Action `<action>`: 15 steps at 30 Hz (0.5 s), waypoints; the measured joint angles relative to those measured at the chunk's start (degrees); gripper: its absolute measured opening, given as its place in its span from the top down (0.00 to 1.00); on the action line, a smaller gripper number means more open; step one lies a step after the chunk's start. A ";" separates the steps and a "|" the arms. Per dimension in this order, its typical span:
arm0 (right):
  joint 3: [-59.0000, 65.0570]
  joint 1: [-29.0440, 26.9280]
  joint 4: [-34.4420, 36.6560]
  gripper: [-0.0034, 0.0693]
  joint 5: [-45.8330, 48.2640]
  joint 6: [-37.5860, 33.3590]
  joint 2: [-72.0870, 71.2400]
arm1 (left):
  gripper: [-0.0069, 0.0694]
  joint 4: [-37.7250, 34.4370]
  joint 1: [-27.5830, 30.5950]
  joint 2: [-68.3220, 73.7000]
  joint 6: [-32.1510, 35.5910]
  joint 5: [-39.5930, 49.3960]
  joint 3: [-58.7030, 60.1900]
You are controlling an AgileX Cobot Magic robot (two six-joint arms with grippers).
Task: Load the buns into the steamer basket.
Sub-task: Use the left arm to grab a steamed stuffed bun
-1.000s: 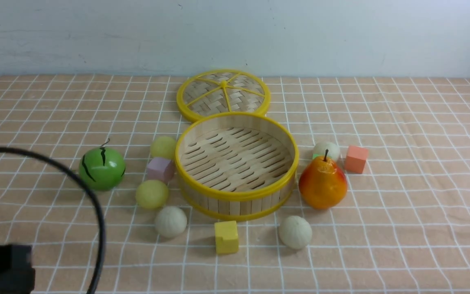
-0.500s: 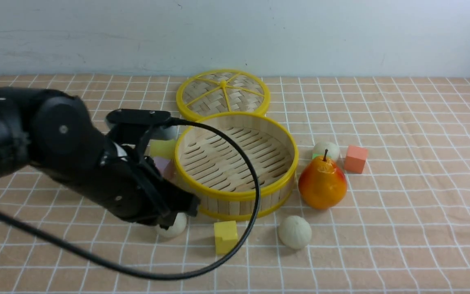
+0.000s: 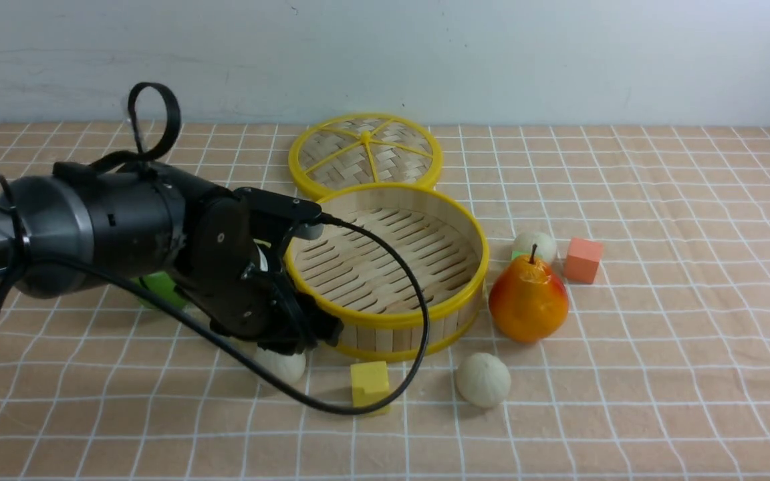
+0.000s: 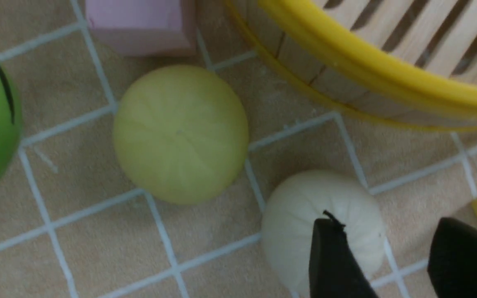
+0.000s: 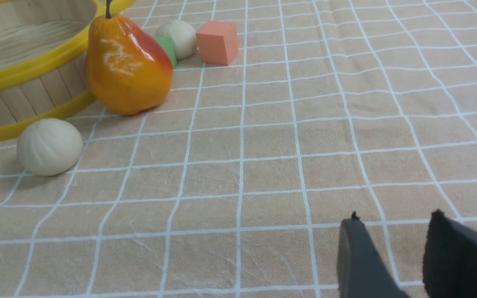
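Off-white buns — three — lie around one steamer basket.

Along the far side, a plain pale blue-grey wall, faintly scuffed and streaked. Below it, spread from left to right and out to the near edge, a peach tablecloth crossed by a slightly wavy white grid. Soft, even light; faint shadows only.
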 joint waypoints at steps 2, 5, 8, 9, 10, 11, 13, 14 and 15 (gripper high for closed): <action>0.00 0.00 0.00 0.62 0.00 0.00 0.00 | 0.48 0.30 0.37 0.38 -0.52 -1.05 -0.19; 0.00 0.00 0.00 0.62 0.00 0.00 0.00 | 0.49 0.28 1.95 2.19 -1.49 -2.13 -0.20; 0.00 0.00 0.00 0.62 0.00 0.00 0.00 | 0.51 0.21 2.61 3.19 -1.57 -2.17 -0.20; 0.00 0.00 0.00 0.62 0.00 0.00 0.00 | 0.51 0.21 2.61 3.26 -1.57 -2.17 -0.20; 0.00 0.00 0.00 0.62 0.00 0.00 0.00 | 0.51 -0.16 2.55 3.27 -1.51 -2.57 -0.20; 0.00 0.00 0.00 0.62 0.00 0.00 0.00 | 0.51 -0.23 2.55 3.27 -1.51 -2.63 -0.20; 0.00 0.00 0.00 0.62 0.00 0.00 0.00 | 0.51 -0.73 2.55 3.27 -1.46 -3.15 -0.20; 0.00 0.00 0.00 0.62 0.00 0.00 0.00 | 0.51 -0.76 2.55 3.27 -1.46 -3.22 -0.20; 0.00 0.00 0.00 0.62 0.00 0.00 0.00 | 0.51 -0.95 2.55 3.27 -1.46 -3.22 -0.20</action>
